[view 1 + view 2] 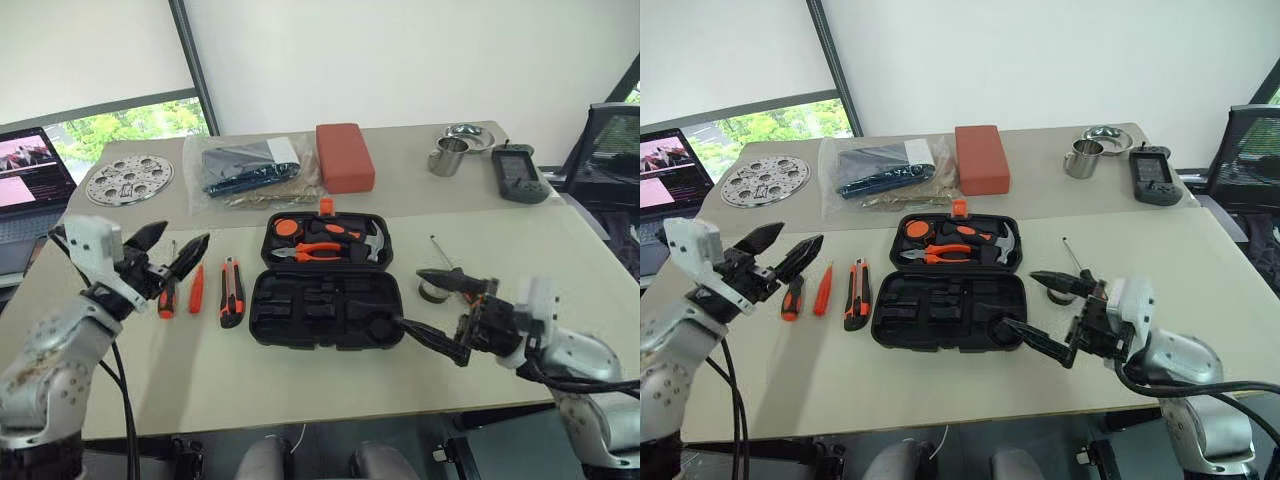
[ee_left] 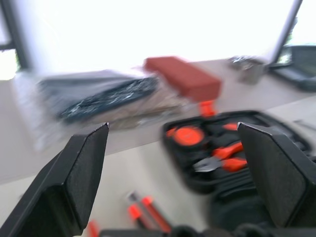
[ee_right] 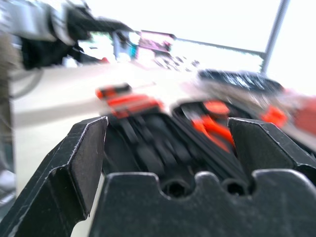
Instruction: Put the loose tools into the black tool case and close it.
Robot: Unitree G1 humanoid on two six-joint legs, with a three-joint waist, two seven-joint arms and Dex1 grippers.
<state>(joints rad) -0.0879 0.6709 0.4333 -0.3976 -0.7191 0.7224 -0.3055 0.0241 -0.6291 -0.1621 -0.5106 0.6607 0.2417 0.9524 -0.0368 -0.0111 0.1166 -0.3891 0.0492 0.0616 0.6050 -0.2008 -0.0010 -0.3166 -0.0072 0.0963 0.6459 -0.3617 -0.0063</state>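
1. The black hinged plastic tool case (image 1: 325, 282) lies open in the middle of the near beige table (image 1: 560, 250), lid half towards the far edge. Orange-handled pliers (image 1: 320, 251) and a small hammer (image 1: 372, 240) sit in its recesses, and the orange latch (image 1: 326, 207) sticks up at its far edge.
2. Loose tools lie in a row just left of the case: an orange-and-black-handled screwdriver (image 1: 167, 297), a slim orange screwdriver (image 1: 196, 287) and an orange-black utility knife (image 1: 232, 292), all apart from each other.
3. Right of the case there's a small dark tape roll (image 1: 434, 292) and a thin screwdriver shaft (image 1: 440, 251), partly behind the right arm.
4. Left gripper (image 1: 168, 250) hangs above the screwdriver row, fingers spread wide, nothing in them.
5. Right gripper (image 1: 432, 307) sits low at the case's near right corner, jaws wide apart and empty.
6. On the far table: clear plastic bag with dark contents (image 1: 245, 170), red-brown rectangular block (image 1: 344, 156), steel cup (image 1: 449, 157), grey handheld device (image 1: 517, 175), round perforated metal plate (image 1: 129, 180).
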